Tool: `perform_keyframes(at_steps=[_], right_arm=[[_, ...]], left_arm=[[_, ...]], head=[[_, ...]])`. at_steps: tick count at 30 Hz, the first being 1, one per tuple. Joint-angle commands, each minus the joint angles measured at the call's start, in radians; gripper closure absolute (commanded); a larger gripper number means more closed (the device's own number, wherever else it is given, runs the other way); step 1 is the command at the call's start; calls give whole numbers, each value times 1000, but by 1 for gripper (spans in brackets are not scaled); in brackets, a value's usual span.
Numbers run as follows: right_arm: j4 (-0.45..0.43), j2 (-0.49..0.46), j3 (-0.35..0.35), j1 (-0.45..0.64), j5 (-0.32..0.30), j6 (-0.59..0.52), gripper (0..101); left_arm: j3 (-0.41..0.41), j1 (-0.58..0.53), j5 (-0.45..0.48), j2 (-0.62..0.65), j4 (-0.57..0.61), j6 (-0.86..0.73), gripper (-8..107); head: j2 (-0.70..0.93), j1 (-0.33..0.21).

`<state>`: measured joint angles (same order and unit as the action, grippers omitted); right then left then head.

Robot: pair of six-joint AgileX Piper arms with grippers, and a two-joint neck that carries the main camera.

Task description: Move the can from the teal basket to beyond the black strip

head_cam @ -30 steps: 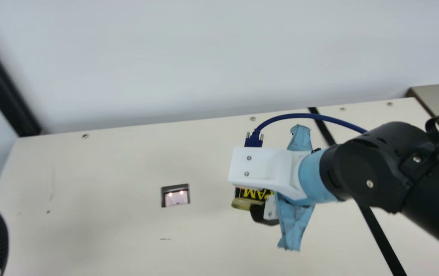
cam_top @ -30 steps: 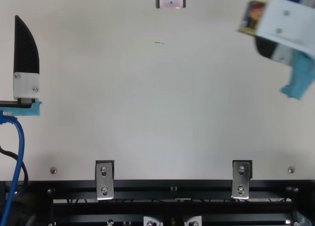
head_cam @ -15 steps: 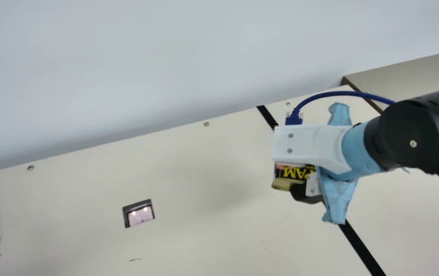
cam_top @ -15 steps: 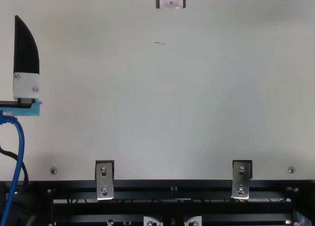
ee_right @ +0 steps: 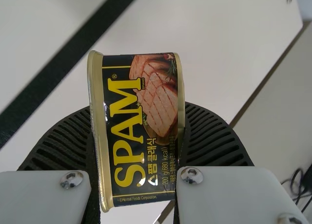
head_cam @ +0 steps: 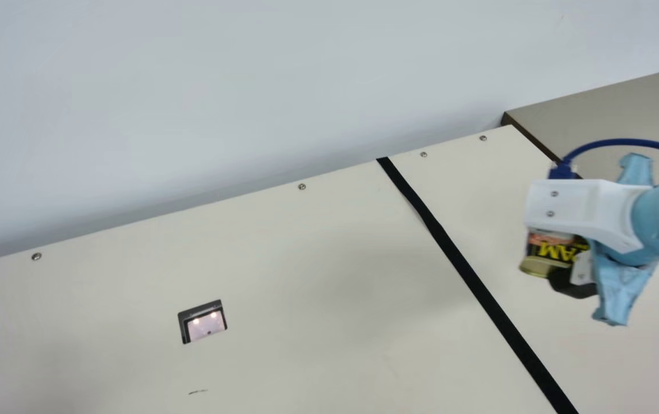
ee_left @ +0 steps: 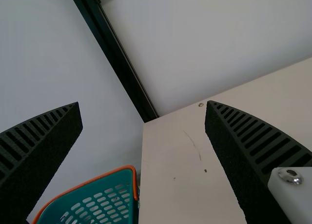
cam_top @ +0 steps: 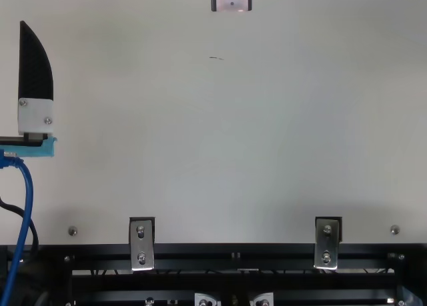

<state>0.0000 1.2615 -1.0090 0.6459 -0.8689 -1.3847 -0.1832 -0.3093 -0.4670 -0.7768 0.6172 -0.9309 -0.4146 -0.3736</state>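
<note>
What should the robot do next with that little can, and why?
I'd say ease the can down onto the table, then let go. The right gripper has it clamped between its fingers, and in the main view it appears on the far side of the black strip, seemingly held above the surface, so lowering looks like the sensible next step.

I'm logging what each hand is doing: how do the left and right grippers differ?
The left gripper is open and empty; the right gripper is closed on the can. The right gripper is past the black strip, the left gripper on the teal basket's side. Both have black ribbed fingers.
</note>
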Motion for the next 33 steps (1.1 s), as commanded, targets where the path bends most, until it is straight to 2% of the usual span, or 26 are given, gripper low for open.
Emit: perform_keyframes(at_steps=[1, 8, 13, 20, 27, 29, 33], right_arm=[[22, 15, 3, 134, 19, -48, 101], [122, 86, 15, 316, 62, -124, 101], [213, 140, 33, 411, 70, -151, 101], [284, 194, 90, 483, 90, -183, 101], [286, 221, 164, 503, 139, -195, 101], [287, 221, 179, 500, 150, -197, 0], [304, 202, 189, 472, 165, -208, 0]], left_arm=[[0, 0, 0, 0, 0, 0, 9], [0, 0, 0, 0, 0, 0, 9], [0, 0, 0, 0, 0, 0, 9], [0, 0, 0, 0, 0, 0, 9], [0, 0, 0, 0, 0, 0, 9], [0, 0, 0, 0, 0, 0, 9], [0, 0, 0, 0, 0, 0, 9]], head=[[-30, -36], [-30, -36], [-30, -36], [-30, -36], [-30, -36], [-30, -36], [-30, -36]])
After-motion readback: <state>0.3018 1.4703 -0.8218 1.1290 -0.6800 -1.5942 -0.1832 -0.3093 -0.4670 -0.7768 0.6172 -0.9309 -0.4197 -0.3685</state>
